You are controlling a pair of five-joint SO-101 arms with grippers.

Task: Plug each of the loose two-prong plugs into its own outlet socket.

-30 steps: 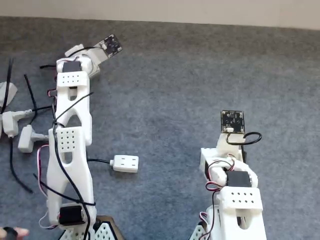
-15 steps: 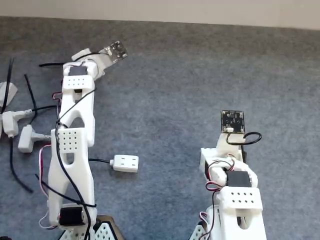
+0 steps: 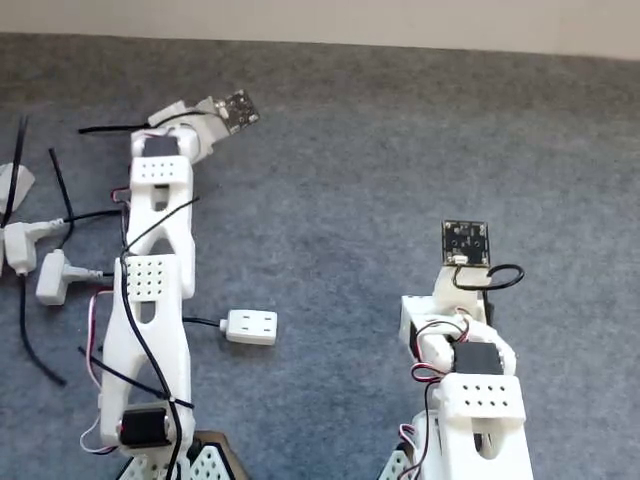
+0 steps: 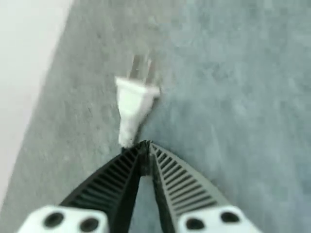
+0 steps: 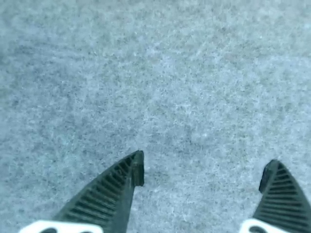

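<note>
Grey carpet covers the desk (image 3: 350, 150). At its far left, the left pincer (image 4: 144, 147) is pressed together on the tail of a white plug (image 4: 135, 104), whose prongs point away from it. The right pincer (image 5: 204, 174) hangs spread over bare carpet. A white socket block (image 3: 250, 327) lies between the arms, just beside the left one. Two loose plugs (image 3: 53, 277) lie near the left edge.

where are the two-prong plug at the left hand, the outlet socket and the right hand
two-prong plug (image 4: 135, 104): left wrist view, on its white body
outlet socket (image 3: 250, 327): high view, middle of its white block
right hand (image 5: 204, 171): right wrist view, midway between its open fingertips
</note>
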